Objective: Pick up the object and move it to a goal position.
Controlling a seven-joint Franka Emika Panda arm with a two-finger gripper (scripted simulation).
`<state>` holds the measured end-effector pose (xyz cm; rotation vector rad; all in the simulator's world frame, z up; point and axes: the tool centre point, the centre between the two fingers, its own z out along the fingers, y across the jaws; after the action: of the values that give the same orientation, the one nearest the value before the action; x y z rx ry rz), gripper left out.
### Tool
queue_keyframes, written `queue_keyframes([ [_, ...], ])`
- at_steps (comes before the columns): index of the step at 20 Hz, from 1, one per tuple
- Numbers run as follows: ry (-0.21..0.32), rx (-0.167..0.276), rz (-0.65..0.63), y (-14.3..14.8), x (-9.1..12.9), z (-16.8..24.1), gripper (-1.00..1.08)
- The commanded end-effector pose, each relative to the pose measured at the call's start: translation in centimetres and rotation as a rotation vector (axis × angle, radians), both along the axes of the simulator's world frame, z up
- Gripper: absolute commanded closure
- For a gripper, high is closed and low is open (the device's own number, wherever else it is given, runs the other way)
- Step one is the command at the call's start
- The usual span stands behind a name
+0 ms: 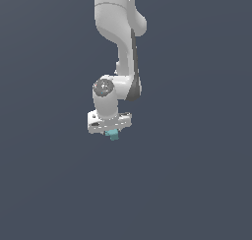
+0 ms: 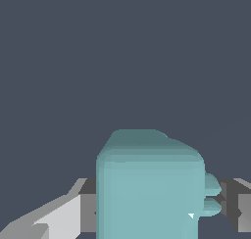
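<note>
The white arm (image 1: pixel 120 42) is reaching down from the top of the exterior view, its wrist pointing downward over a plain dark grey-blue surface (image 1: pixel 197 185) that is filling the whole picture; no edges or corners of this surface are showing, so the spot cannot be placed against them. At the arm's lower end the gripper (image 1: pixel 112 132) is sitting with its white hand body lying crosswise, and the object (image 1: pixel 113 134), a small teal block, is peeking out just beneath it, much smaller than the hand above.

In the wrist view the object (image 2: pixel 149 189) is filling the lower middle of the picture as a rounded teal block, with two short stubs sticking out of one side. A grey and white finger (image 2: pixel 73 213) is lying against one flank of the block, and another grey finger part is showing just beyond the stubs on the other flank. The gripper (image 2: pixel 157 208) is closing narrowly around the block, holding it between the fingers. Whether the block is touching the surface below or hanging clear of it cannot be told.
</note>
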<state>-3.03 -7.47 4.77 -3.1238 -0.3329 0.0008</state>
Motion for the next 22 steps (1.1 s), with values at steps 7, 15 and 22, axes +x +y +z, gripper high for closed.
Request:
queue_keyframes([
  [7, -0.001, 0.0, 0.0, -1.8, 1.3, 4.0, 1.08],
  [15, -0.001, 0.0, 0.0, -4.8, 3.5, 10.7, 1.08],
  [22, -0.001, 0.001, 0.0, -7.7, 5.8, 17.3, 1.08],
])
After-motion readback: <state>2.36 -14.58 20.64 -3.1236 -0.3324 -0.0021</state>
